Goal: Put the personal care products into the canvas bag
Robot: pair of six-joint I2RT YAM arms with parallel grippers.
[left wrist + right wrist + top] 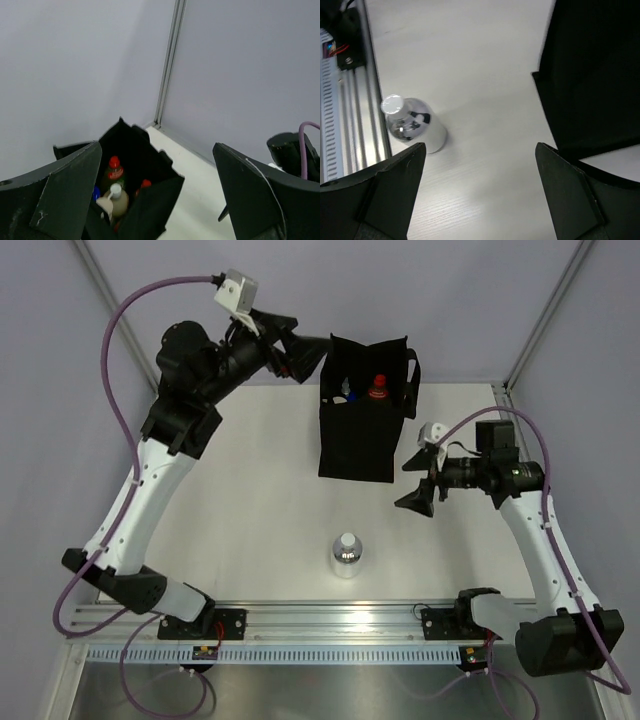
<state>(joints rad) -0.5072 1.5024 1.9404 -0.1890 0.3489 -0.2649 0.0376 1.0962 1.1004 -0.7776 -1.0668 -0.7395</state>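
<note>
Both arms hang with their tools spread wide and empty above the white surface (250,500), where the black canvas bag (360,435) stands upright toward the far side, its mouth open. The left tool (312,358) hovers just beside the bag's upper left corner, jaws fully apart and gripping nothing. Its wrist camera looks down into the bag, where a yellow-green bottle with a red cap (114,172), a cream pump bottle (116,197), a blue cap (95,192) and a red top (145,184) stand packed close together. The right tool (415,485) is held in the air to the right of the bag, near its lower right corner, likewise wide open with nothing between its fingers. One product is outside the bag: a clear bottle with a white cap (347,553) stands upright and alone on the surface, between the bag and the metal rail (330,618) at the near edge that carries the arm bases, and nearer to the rail. Seen from the right wrist, this bottle is apart from both fingers, and the bag's black wall fills the upper right.
</note>
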